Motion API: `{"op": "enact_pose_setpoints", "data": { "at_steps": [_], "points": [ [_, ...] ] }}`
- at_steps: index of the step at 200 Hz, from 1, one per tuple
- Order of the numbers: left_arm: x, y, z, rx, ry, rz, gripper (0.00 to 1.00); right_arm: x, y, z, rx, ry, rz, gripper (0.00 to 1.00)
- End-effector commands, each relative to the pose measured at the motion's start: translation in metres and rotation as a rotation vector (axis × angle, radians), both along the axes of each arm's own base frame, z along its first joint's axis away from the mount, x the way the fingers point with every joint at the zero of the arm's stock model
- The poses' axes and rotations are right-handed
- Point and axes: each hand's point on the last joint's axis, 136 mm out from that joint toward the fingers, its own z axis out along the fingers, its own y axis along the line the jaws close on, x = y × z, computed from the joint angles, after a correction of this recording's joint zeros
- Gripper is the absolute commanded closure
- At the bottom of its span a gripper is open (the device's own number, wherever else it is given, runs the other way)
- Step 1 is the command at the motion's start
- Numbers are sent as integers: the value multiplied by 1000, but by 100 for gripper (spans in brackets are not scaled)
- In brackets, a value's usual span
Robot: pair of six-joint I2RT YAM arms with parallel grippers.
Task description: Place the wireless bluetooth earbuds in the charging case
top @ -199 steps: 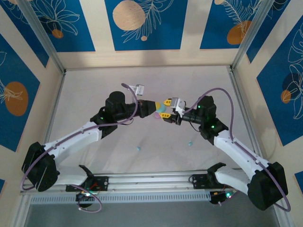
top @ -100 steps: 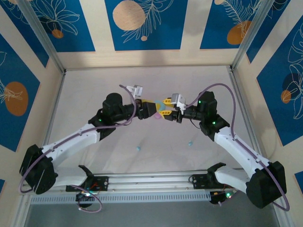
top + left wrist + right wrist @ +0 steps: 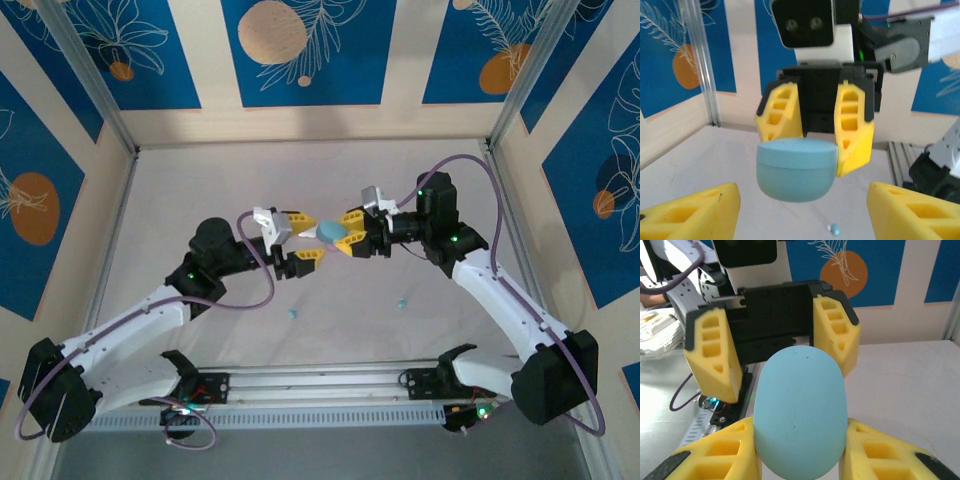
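case: teal charging case point(image 3: 329, 232), lid closed, held above mid-table point(image 3: 200, 180) | right gripper point(image 3: 346, 232): clamped on the case's sides | left gripper point(image 3: 307, 240): fingers spread wide, facing the case, not touching | earbud point(image 3: 292, 313) and second earbud point(image 3: 401, 302): tiny specks, probably teal, lying nearer the arm bases

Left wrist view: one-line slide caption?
Right hand holds the closed teal charging case before the open left hand; a teal earbud lies on the table below.
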Motion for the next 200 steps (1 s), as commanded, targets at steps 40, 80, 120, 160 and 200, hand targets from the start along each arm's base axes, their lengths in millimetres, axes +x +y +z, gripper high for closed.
{"op": "enact_pose_setpoints", "data": {
  "at_steps": [40, 80, 120, 160, 200],
  "points": [
    [-5, -7, 14, -10, -37, -61, 39, -13, 6, 5, -16, -9, 60, 66],
    [-4, -13, 14, -17, -3, -89, 45, -12, 8, 4, -18, -21, 56, 66],
    [-3, -14, 10, 8, 4, -92, 53, -12, 8, 5, -16, -30, 59, 66],
    [-4, -18, 8, 23, 21, -117, 55, -11, 9, 5, -19, -33, 55, 66],
    [-3, -19, 8, 22, 27, -122, 54, -9, 10, 5, -19, -34, 50, 66]
  ]
}}
